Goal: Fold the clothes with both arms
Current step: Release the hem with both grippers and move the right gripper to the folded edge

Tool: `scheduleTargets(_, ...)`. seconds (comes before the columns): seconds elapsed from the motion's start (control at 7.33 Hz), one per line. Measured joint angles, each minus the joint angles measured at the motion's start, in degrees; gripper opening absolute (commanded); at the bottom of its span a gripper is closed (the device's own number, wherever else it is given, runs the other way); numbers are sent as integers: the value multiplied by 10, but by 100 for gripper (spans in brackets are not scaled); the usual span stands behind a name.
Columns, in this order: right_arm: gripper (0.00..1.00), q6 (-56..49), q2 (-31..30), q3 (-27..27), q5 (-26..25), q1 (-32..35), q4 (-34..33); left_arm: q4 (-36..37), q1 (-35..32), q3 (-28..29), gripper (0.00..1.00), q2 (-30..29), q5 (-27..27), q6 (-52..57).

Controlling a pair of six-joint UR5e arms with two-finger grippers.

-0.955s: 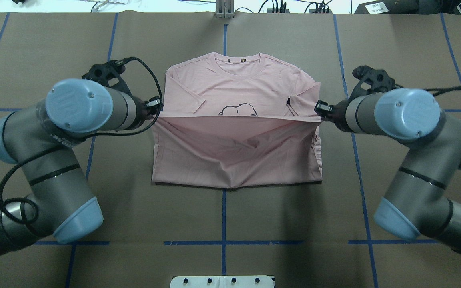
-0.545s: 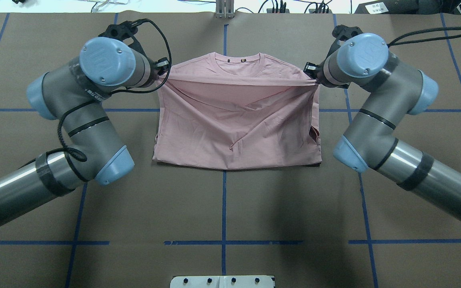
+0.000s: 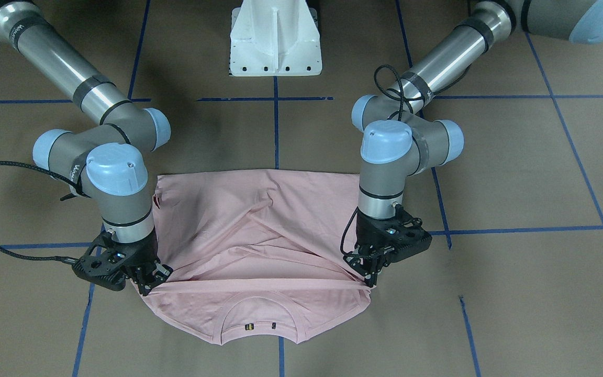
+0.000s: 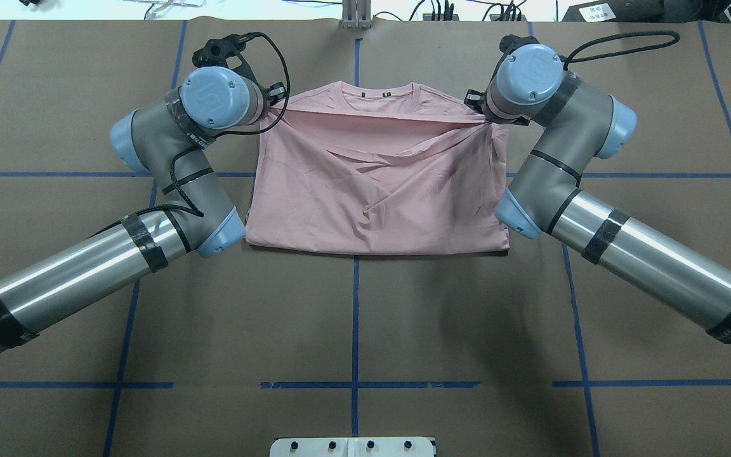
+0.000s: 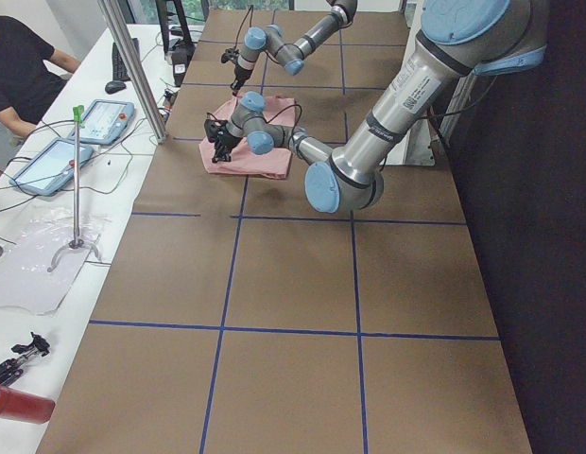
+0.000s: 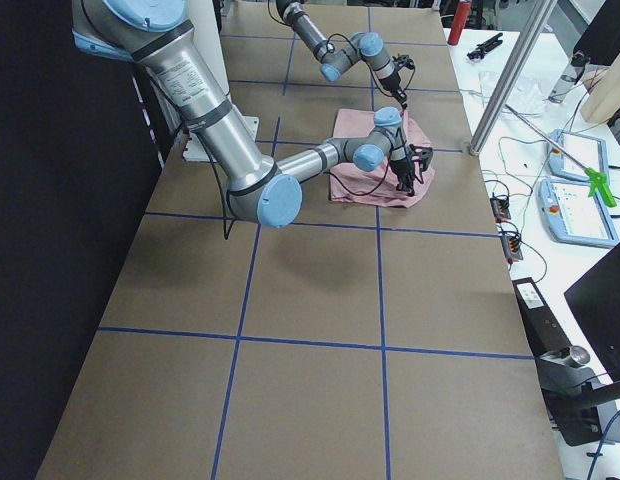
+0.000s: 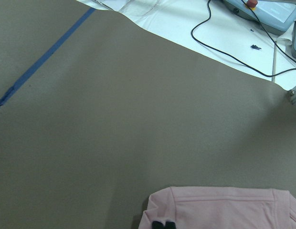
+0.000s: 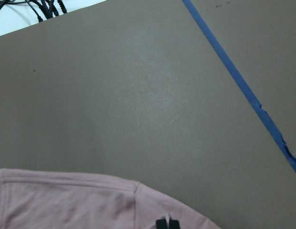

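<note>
The pale pink T-shirt [image 4: 372,190] lies folded on the brown table, its lower half drawn up over the chest to just below the collar [image 4: 378,95]. The dog print is hidden under the fold. My left gripper [image 4: 275,109] is shut on the folded edge at the shirt's left shoulder. My right gripper [image 4: 485,118] is shut on the same edge at the right shoulder. In the front-facing view the left gripper [image 3: 372,280] and right gripper [image 3: 147,285] both pinch the cloth low over the T-shirt [image 3: 249,230]. Each wrist view shows closed fingertips [image 7: 163,224] [image 8: 167,223] on pink fabric.
The white pedestal base [image 3: 275,36] stands on the robot's side of the shirt. Blue tape lines [image 4: 355,317] grid the table. A metal post [image 4: 356,13] and cables sit at the far edge. Teach pendants [image 5: 109,118] lie on the white side table beyond.
Both grippers have carried the shirt's lower edge away from the robot, from mid-chest to near the collar. The fold line moved up too, and the dog print is now covered.
</note>
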Motion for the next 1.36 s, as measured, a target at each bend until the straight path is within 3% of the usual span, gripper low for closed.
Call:
scheduleTargets(0.27,0,-21,3,-10,0,9,11,-24,0,25,30,-5,0,8)
scheduleTargets(0.55,39,-38,6,-14,1,17,12,-27,1,28,39,-6,0,14)
scheduleTargets(0.95,44,-57,6,-22,1,19,12,-60,1,24,40,7,-1,14)
scheduleTargets(1.23,61,-71,-16,22,35,30,12,-79,0,5,40,22,-3,13)
scheduleTargets(1.36,62,-54,-67,92,67,27,14,-80,0,-16,40,35,-3,13)
